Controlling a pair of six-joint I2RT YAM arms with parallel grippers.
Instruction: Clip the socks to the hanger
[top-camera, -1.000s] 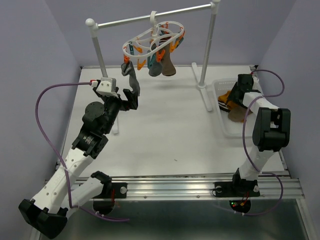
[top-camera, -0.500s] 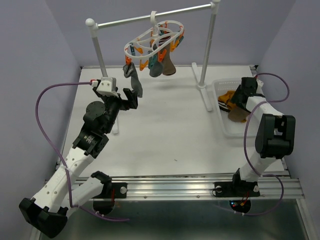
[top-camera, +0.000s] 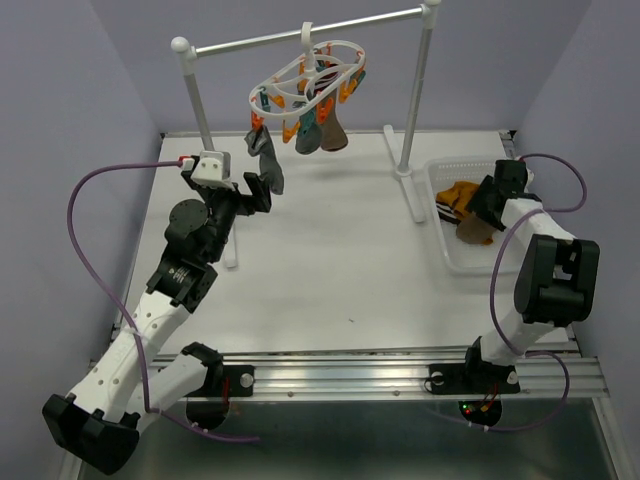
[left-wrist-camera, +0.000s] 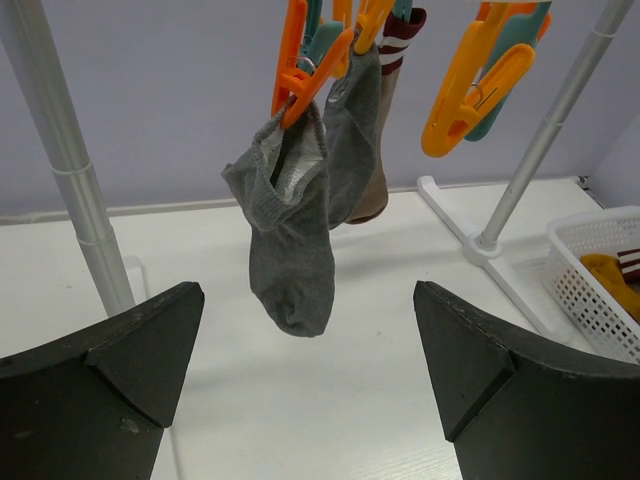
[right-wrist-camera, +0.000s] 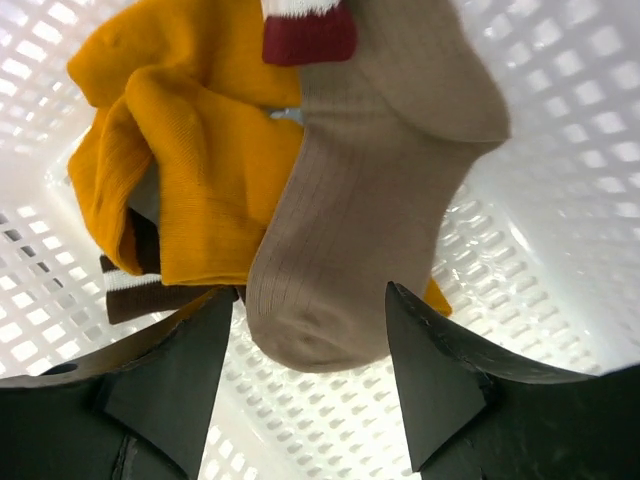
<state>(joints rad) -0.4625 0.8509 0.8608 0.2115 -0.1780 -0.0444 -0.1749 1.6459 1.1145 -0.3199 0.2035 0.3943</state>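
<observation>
And there was the hanger (top-camera: 308, 80), a white oval ring hooked on the crossbar of the rack (top-camera: 300, 37), up above and ahead of the left fingers (left-wrist-camera: 120, 370). A grey sock (left-wrist-camera: 290, 235) hung from it, cuff pinched in an orange clip (left-wrist-camera: 312, 75), toe dangling straight ahead of those fingers and centred on the gap between them, but not touched. The left fingers were spread wide, nothing between them, nothing held. Just behind the grey sock, two more socks (left-wrist-camera: 352, 140) hung side by side from neighbouring clips, one grey, one brown with a dark red and white cuff. Off to the right of the left fingers a rack post rose from the desk (top-camera: 330, 260), and beyond it sat the white basket (top-camera: 447, 258). Over there the right fingers (right-wrist-camera: 170, 370) were down inside that basket, apart, with the toe of a tan sock (right-wrist-camera: 370, 200) lying in the gap between their tips; neither finger visibly pressed it, so parted and holding nothing. Beside the tan sock, ahead of the finger on the left of the wrist view, lay a mustard sock (right-wrist-camera: 200, 150), bunched up and touching it. A dark striped sock (right-wrist-camera: 140, 295) peeked out from under the mustard one, just beside that finger's tip.
</observation>
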